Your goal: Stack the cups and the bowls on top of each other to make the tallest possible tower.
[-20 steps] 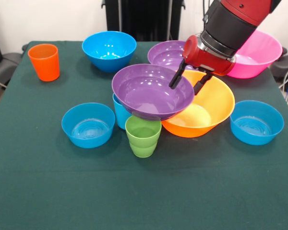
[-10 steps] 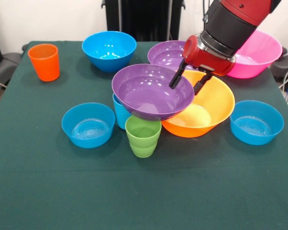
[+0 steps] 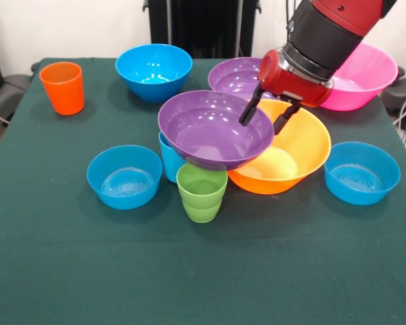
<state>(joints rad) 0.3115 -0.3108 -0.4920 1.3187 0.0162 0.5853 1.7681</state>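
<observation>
A wide purple bowl [image 3: 210, 132] rests on the light blue cup [image 3: 169, 161], of which only the left side shows beneath it. The green ridged cup [image 3: 201, 193] stands just in front, under the bowl's near rim. My gripper [image 3: 265, 116] is open and straddles the bowl's right rim: one finger is inside the bowl, the other outside over the large orange-yellow bowl [image 3: 304, 145]. The second purple bowl [image 3: 231, 76] sits behind, partly hidden by the arm. The orange cup [image 3: 62, 88] stands alone at the far left.
The pink bowl [image 3: 369, 78] is at the far right behind the arm. Blue bowls sit at the far middle [image 3: 153, 71], near left [image 3: 124, 177] and near right [image 3: 362, 172]. The green cloth table [image 3: 203, 277] stretches toward the near edge.
</observation>
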